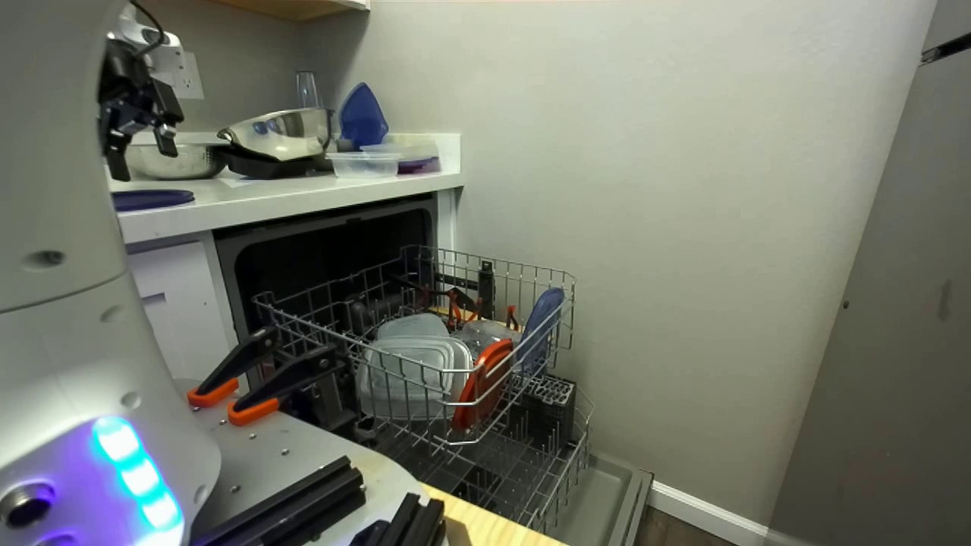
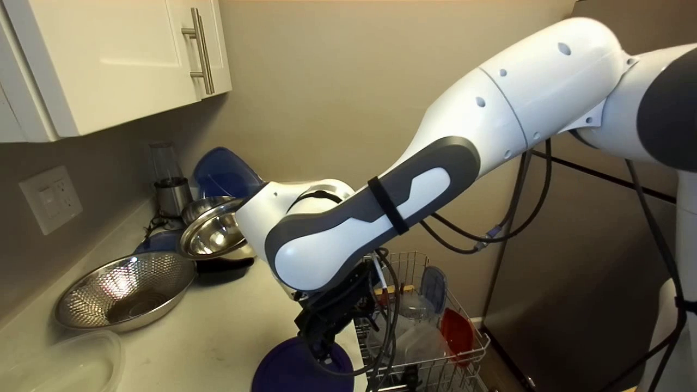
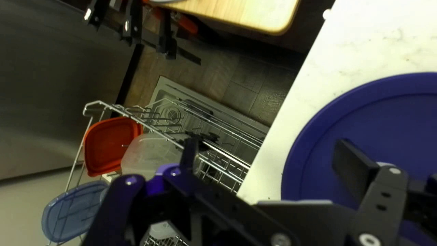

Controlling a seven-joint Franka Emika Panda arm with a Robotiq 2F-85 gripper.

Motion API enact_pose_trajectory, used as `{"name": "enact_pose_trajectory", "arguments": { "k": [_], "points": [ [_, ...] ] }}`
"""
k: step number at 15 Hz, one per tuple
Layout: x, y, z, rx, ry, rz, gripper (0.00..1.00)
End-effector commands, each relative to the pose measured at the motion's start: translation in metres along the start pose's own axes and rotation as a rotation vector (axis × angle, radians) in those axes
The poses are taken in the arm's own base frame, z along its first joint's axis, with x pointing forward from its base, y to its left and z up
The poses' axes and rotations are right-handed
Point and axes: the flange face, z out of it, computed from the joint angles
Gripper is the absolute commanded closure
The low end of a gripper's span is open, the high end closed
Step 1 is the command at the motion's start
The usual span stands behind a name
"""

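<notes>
My gripper (image 3: pixel 269 157) stands wide open above the edge of the white counter (image 3: pixel 385 44), with nothing between its fingers. Below it a round dark-blue to purple lid (image 3: pixel 317 147) lies flat on the counter. In the wrist view one finger pad (image 3: pixel 351 167) overlaps the lid, while the opposite finger (image 3: pixel 189 153) appears over the dishwasher rack. An exterior view has the gripper (image 1: pixel 142 152) raised over the counter, apart from the lid (image 1: pixel 152 199). Seen from elsewhere, the lid (image 2: pixel 297 373) is partly covered by the gripper and its cables; the fingertips are hard to make out there.
The pulled-out dishwasher rack (image 1: pixel 523 265) holds a red lid (image 3: pixel 109 145), a blue lid (image 3: pixel 73 212) and clear containers. A perforated steel colander (image 2: pixel 130 288), metal bowls (image 2: pixel 212 234) and a clear container (image 2: pixel 71 365) stand on the counter. A cabinet (image 2: pixel 125 65) overhangs it.
</notes>
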Motion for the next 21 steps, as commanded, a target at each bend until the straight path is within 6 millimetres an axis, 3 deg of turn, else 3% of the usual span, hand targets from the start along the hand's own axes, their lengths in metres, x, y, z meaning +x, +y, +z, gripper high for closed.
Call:
{"name": "enact_pose_trajectory", "arguments": {
  "k": [1, 6, 15, 21],
  "points": [
    [0.027, -0.019, 0.022, -0.005, 0.051, -0.058, 0.00],
    [0.043, -0.025, 0.052, -0.043, 0.049, -0.042, 0.00],
    [0.030, 0.032, 0.067, -0.134, 0.007, 0.127, 0.00],
    [0.015, 0.049, 0.082, -0.135, -0.011, 0.202, 0.00]
  ]
}}
